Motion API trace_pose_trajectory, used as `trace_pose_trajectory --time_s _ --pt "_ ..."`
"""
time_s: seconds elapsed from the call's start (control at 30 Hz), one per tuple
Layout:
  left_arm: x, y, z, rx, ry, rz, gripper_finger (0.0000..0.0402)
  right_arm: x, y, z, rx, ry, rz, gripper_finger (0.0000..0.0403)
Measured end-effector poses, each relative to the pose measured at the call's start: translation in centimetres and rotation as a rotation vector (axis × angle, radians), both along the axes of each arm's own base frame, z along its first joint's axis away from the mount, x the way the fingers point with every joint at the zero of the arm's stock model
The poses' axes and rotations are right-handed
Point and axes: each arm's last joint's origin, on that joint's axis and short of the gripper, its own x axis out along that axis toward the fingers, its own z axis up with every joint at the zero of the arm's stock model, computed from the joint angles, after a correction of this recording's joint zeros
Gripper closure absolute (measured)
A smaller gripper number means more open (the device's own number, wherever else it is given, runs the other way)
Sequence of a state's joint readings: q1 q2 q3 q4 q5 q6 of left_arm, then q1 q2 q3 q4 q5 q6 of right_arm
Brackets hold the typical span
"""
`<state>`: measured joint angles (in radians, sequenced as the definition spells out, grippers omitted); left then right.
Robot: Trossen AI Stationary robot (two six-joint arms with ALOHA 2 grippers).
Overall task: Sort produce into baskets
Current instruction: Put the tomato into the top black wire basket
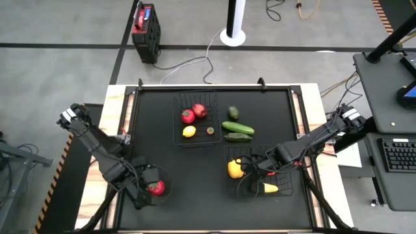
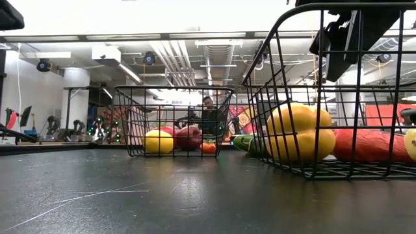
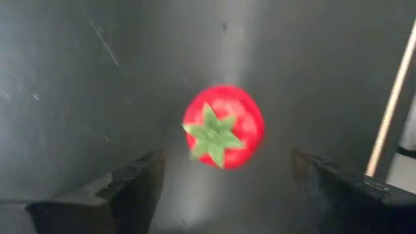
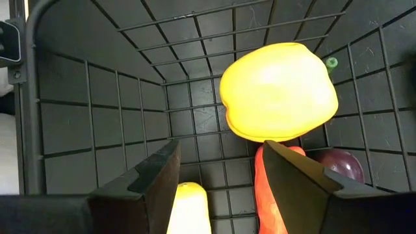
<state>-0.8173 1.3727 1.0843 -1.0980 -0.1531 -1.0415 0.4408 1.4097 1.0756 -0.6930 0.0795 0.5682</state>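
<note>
The mat (image 1: 162,208) covered the table, with two wire baskets on it. The far basket (image 1: 177,140) held two red pieces, a lemon (image 1: 189,131) and a small dark piece. The near basket (image 1: 286,190), on the right, held a yellow pepper (image 1: 235,169), a corn cob (image 1: 268,188), a long red pepper and a purple piece (image 4: 341,164). Between the baskets lay two cucumbers (image 1: 238,128) and an avocado (image 1: 233,112), loose on the mat.

The right gripper (image 4: 218,179) hung inside the near basket, fingers parted and holding nothing, just beside the yellow pepper, with the corn cob between them.

The left gripper (image 3: 224,185) hovered at the mat's near left corner, fingers released, wide apart on either side of a tomato (image 3: 223,126) lying on the mat, well apart from both baskets.
</note>
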Motion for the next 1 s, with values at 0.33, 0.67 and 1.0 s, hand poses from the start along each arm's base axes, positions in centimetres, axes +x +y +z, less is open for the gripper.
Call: trace_pose_trajectory --time_s 0.33,0.67,1.0 --pt "1.4 -1.4 -2.7 0.075 0.011 -0.073 0.0068 0.0 0.0 0.0 0.001 -0.001 0.000 0.0190" --pt "1.9 -1.9 -4.0 0.114 0.052 -0.089 0.0068 0.0 0.1 0.0 0.002 -0.002 0.002 0.0190" --pt "1.6 -1.7 -5.0 0.088 0.065 -0.089 0.0067 -0.1 0.2 0.0 0.003 -0.002 0.007 0.0190"
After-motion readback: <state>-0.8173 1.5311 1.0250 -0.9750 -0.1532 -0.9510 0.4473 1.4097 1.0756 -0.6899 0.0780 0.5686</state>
